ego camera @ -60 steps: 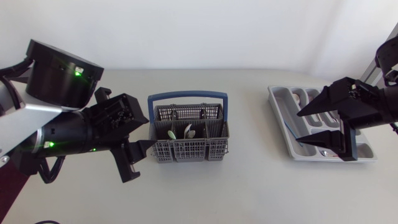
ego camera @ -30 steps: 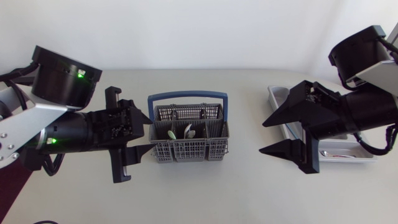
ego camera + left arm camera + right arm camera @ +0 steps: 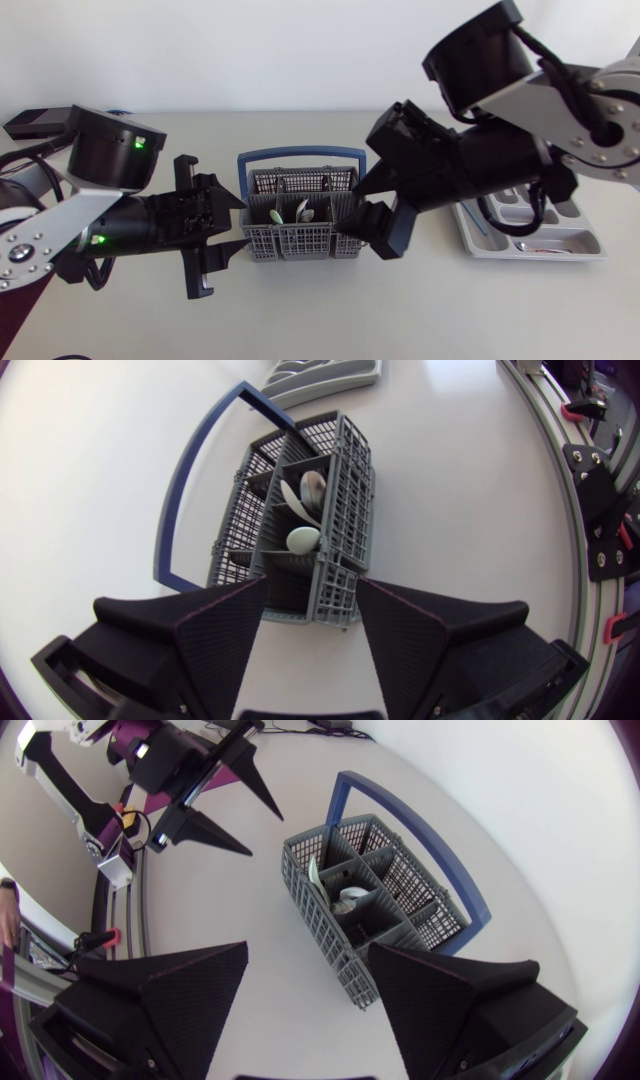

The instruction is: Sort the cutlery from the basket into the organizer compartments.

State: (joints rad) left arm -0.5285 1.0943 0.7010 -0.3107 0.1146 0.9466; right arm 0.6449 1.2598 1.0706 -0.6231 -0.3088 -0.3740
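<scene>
The grey wire basket with a blue handle stands mid-table, and pale spoons lie in its middle compartment. My left gripper is open at the basket's left end, fingertips close to that wall. In the left wrist view the basket lies just ahead of the gripper, its near end between the fingertips, spoons showing. My right gripper hangs open at the basket's right end. The right wrist view shows the basket ahead of that gripper. My right arm partly hides the grey organizer.
The organizer holds some cutlery in its near compartment. It also shows beyond the basket as the organizer in the left wrist view. My left gripper appears past the basket in the right wrist view. Bare tabletop lies in front of the basket.
My right arm has swung left from over the organizer to the basket's right end, its gripper still open. The left arm shifted slightly but stays at the basket's left end.
</scene>
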